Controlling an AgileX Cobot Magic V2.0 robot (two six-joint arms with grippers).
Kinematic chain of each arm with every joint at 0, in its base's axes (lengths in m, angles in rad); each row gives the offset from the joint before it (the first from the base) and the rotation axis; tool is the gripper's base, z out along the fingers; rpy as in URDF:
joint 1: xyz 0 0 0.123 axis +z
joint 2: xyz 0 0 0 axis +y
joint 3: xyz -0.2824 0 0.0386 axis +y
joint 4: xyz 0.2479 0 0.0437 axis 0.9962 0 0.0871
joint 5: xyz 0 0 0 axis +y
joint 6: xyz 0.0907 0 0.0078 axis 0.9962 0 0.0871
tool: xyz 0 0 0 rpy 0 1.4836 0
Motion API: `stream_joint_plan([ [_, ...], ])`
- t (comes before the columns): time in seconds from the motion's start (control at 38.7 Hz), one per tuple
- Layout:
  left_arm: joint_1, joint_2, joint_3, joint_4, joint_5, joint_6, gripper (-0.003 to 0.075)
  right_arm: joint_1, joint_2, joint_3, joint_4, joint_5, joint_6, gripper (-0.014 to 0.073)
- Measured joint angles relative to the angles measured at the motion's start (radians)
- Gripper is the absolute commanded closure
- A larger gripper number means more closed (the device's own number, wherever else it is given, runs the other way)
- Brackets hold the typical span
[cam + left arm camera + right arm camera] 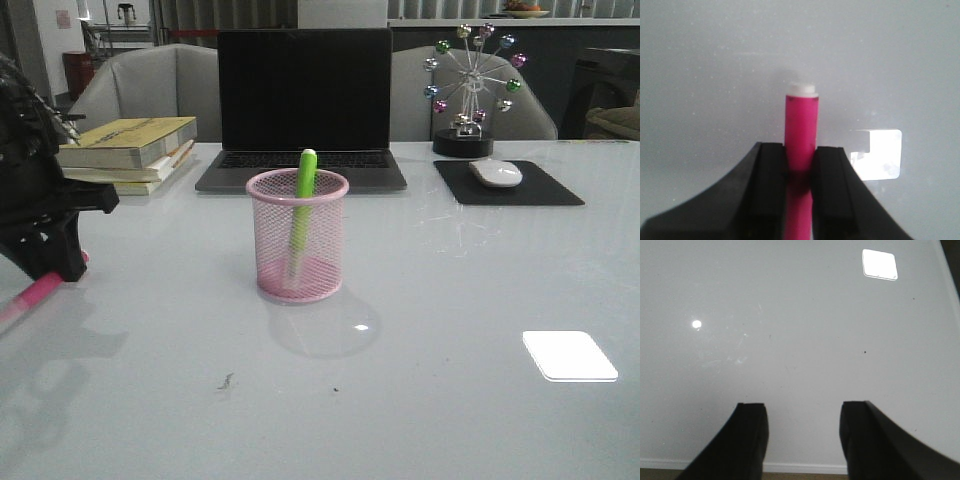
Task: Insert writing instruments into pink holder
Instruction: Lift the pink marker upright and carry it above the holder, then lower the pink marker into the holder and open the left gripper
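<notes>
Nearest, on the left edge of the table [420, 400], the left tool [45, 262] is low over the surface and clenched around the pink marker [801, 130]; in the left wrist view both black fingers [771, 185] press against the marker's sides, and its whitish end points away from the tool. In the front view the pink marker shows just below the tool at the far left, lying close to the table. The right tool [804, 432] appears only in its own wrist view, where its fingers stand apart with nothing between them, above bare table.

Farther in, near the middle of the table, stands the pink holder [297, 249], upright. The green marker [301, 208] is inside it, leaning slightly, its top rising above the rim.

Behind the holder sits an open laptop [303, 105] with a dark screen. To its left lies a stack of books [133, 150]; to its right a white mouse [496, 173] rests on a black mouse pad [545, 190], with a small ferris-wheel ornament [470, 85] just beyond.
</notes>
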Motion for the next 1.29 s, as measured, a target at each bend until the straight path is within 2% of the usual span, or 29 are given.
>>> stream_joint_plan([
  [0.34, -0.108, -0.167, -0.053, 0.0, -0.17, 0.0, 0.0621, 0.0, 0.0, 0.0, -0.001, 0.016, 0.0, 0.0153],
  [0.72, -0.318, -0.253, -0.051, -0.004, -0.466, 0.0, 0.0621, 0.0, 0.0, 0.0, -0.001, 0.038, 0.0, 0.0153],
  [1.06, -0.445, -0.253, 0.117, -0.169, -0.941, 0.0, 0.0621, 0.0, 0.0, 0.0, -0.001, 0.085, 0.0, 0.0153],
  [1.29, -0.544, -0.253, 0.306, -0.194, -1.273, -0.015, 0.0621, 0.0, 0.0, 0.0, -0.001, 0.096, 0.0, 0.0153],
])
